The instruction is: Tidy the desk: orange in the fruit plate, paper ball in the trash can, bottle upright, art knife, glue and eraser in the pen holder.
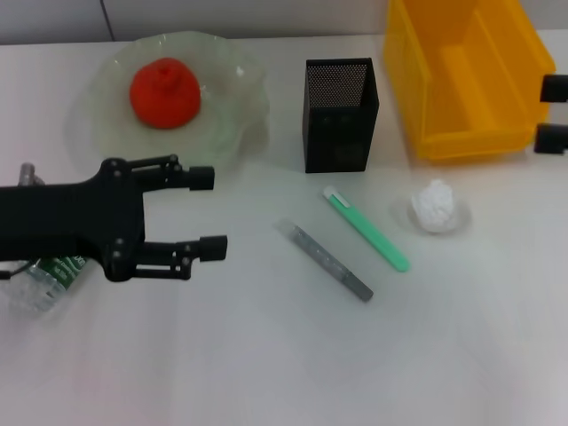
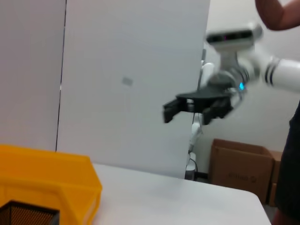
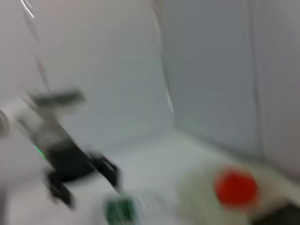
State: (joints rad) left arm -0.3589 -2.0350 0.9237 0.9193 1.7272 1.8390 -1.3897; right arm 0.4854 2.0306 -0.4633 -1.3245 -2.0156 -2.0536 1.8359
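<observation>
My left gripper (image 1: 209,213) hangs over the left side of the table with its 2 fingers spread wide and nothing between them. Under my left arm, by the left edge, the bottle (image 1: 44,275) lies on its side, green label showing, so it is not yet upright; I judge the spread fingers suit closing around its body. The orange (image 1: 165,92) already sits in the fruit plate (image 1: 235,124) near the far left corner, so that part looks done.

The pen holder (image 1: 341,114) stands upright at the middle of the far edge, and I can see nothing inside it from the head view. Near the table's middle lie 2 slim things, outside the holder: a grey stick (image 1: 325,260), perhaps the art knife or the glue, and a green one with a white tip (image 1: 367,229). Which is which I cannot tell, and I see no eraser.

The paper ball (image 1: 434,206) rests on the table toward the right, just in front of the trash can (image 1: 461,75) at the far right corner, still outside it. My right gripper (image 1: 554,113) is moving at the right edge beside the can; its fingers look parted and empty.
</observation>
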